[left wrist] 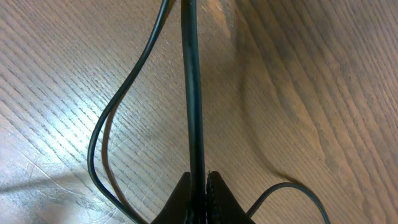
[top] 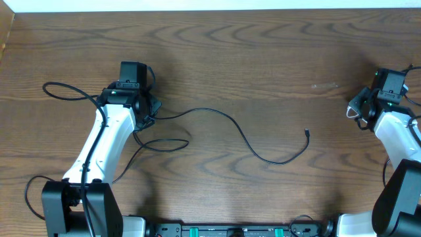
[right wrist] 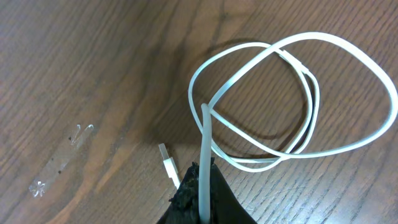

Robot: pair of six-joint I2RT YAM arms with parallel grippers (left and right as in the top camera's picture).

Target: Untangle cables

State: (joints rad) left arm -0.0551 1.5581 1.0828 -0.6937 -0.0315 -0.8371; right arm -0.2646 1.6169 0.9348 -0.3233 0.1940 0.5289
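Black cable (left wrist: 191, 93): clamped between the closed jaws of the left gripper (left wrist: 200, 185), running straight out ahead of them; a thinner black strand (left wrist: 99, 143) bows off to one side.
Free end: the black plug (top: 308, 133) lies well apart, out on open wood.
White cable (right wrist: 298, 93): gripped in the closed jaws of the right gripper (right wrist: 204, 180), looped over itself just ahead; the white plug (right wrist: 166, 163) rests beside the jaws.
Handling: probably best to draw slowly and low, letting loops slide open instead of cinching.
Room: table (top: 263, 52) between both jaws, with black cable lying on it; far edge (top: 210, 11) beyond them.
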